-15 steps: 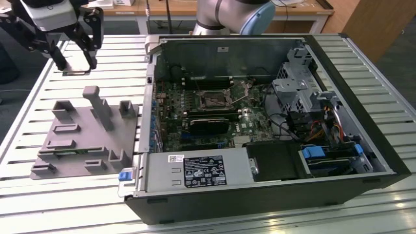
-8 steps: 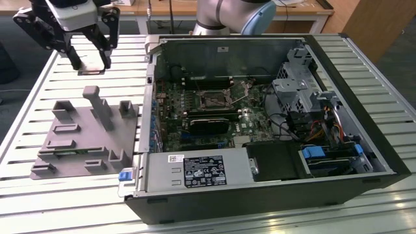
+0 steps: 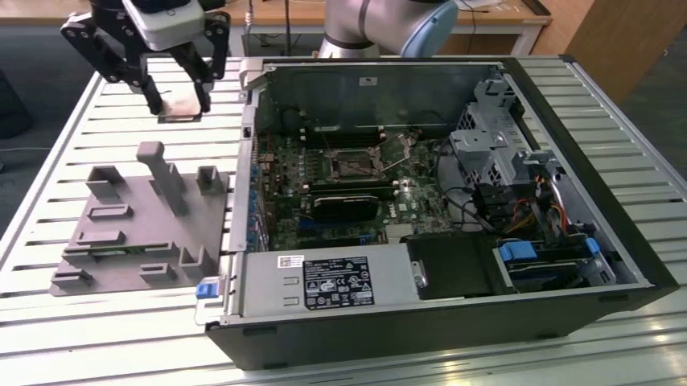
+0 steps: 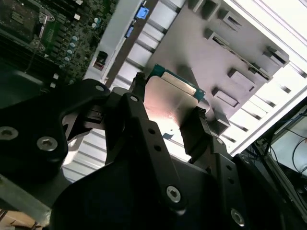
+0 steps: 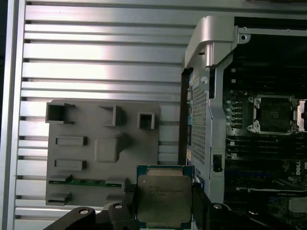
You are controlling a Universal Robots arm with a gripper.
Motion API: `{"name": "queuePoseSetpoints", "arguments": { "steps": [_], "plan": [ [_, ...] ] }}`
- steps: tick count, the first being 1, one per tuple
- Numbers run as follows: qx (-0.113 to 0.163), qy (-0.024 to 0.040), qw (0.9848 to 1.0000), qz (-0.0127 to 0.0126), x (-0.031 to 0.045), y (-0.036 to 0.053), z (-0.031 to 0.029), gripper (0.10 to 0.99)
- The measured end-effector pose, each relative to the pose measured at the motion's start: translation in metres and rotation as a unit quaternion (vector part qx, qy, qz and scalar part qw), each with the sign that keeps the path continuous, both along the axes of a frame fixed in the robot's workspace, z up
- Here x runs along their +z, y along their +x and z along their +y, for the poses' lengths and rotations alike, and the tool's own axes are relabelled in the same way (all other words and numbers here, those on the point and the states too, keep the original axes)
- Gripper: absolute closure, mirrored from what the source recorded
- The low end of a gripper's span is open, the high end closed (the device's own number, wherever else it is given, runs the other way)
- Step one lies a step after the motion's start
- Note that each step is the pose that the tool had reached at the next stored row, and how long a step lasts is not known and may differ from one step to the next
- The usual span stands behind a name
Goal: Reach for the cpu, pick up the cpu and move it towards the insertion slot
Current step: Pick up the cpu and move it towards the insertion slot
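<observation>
My gripper (image 3: 179, 103) is shut on the cpu (image 3: 183, 104), a flat square chip with a silvery-beige top. It hangs raised above the slatted table at the exterior view's far left, beyond the grey tray. In both wrist views the cpu (image 5: 164, 194) (image 4: 170, 100) sits clamped between the two black fingers (image 5: 199, 207). The insertion slot (image 3: 352, 165) is a dark square socket in a silver bracket on the motherboard, inside the open case, well to the exterior view's right of the gripper. The first wrist view shows the insertion slot (image 5: 273, 114) past the case wall.
A grey plastic fixture tray (image 3: 129, 233) with upright blocks lies on the slatted aluminium table (image 3: 64, 145) beside the open computer case (image 3: 601, 201). The case's silver side wall (image 3: 249, 129) stands between gripper and motherboard. Drive bays and cables fill the case's right end.
</observation>
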State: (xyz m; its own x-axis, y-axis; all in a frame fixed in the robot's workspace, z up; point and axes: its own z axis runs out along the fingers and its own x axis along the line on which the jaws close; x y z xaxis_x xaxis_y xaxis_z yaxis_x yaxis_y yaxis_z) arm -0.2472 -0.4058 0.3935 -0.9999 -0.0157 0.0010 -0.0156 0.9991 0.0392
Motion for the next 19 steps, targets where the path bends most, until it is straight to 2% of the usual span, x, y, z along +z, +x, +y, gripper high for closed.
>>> {"name": "queuePoseSetpoints", "arguments": {
  "steps": [10,19],
  "plan": [
    [0.000,0.0000,1.0000,0.0000,-0.0004,0.0412,0.0019,0.541],
    [0.000,0.0000,1.0000,0.0000,-0.0007,0.0716,0.0073,0.541]
  ]
}}
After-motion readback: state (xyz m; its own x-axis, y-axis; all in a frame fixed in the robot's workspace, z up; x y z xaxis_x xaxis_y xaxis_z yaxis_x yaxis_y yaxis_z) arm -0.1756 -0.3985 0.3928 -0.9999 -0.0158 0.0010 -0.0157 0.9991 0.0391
